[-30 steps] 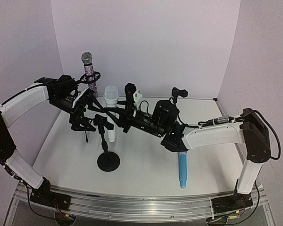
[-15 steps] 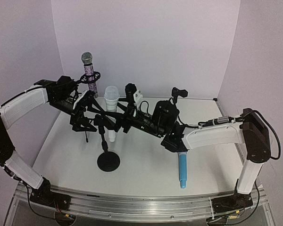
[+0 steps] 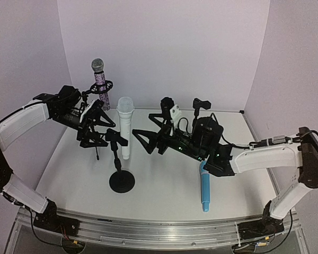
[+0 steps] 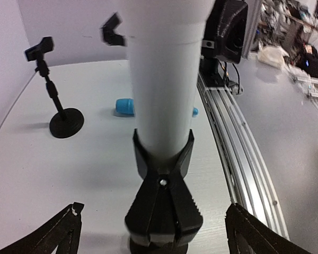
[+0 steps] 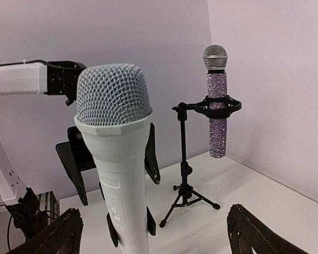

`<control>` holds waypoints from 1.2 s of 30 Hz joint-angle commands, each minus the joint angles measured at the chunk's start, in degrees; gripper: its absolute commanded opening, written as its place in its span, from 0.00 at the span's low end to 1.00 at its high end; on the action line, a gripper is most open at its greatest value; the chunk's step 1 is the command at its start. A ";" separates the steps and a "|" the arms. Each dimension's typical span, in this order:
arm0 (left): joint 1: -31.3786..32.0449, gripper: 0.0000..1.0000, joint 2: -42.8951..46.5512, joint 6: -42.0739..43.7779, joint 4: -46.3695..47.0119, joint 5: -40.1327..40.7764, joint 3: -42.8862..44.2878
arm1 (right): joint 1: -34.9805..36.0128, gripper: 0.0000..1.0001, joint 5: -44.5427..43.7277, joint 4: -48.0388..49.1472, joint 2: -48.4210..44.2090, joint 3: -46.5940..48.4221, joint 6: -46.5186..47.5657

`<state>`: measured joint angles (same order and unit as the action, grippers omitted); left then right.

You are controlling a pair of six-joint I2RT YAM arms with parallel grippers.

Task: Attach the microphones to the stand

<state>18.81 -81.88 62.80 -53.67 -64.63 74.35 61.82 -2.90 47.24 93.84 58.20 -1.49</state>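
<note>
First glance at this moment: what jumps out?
A white microphone stands upright in a black clip stand mid-table, open jaws flanking it. Behind it on the left a glittery purple microphone sits in a tripod stand; a light blue microphone lies flat on the table, front right.

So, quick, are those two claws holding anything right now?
Left gripper: open, holding nothing.
Right gripper: open, holding nothing; the white microphone sits clipped in its stand.
</note>
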 commanded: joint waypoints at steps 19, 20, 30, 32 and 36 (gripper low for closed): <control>-0.70 0.63 9.77 -39.36 68.69 0.21 -39.77 | 0.27 0.95 -10.44 -4.52 -15.72 -9.52 6.07; -0.32 0.63 8.72 -39.79 69.52 0.10 -39.53 | 0.30 0.95 -10.64 -4.89 -16.02 -9.63 6.20; 1.99 0.39 5.23 -42.97 76.70 -1.13 -40.98 | 0.29 0.95 -13.37 -8.12 -18.97 -9.89 7.95; 2.02 0.29 5.17 -42.61 76.33 -1.71 -41.06 | 0.24 0.95 -13.61 -8.84 -19.23 -9.56 8.26; 2.05 0.06 5.40 -41.19 74.52 -2.07 -40.35 | 0.25 0.95 -13.81 -9.79 -19.46 -9.06 8.61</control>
<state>20.68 -76.46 21.10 19.37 -65.46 33.29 61.82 -15.26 38.19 76.12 48.18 6.05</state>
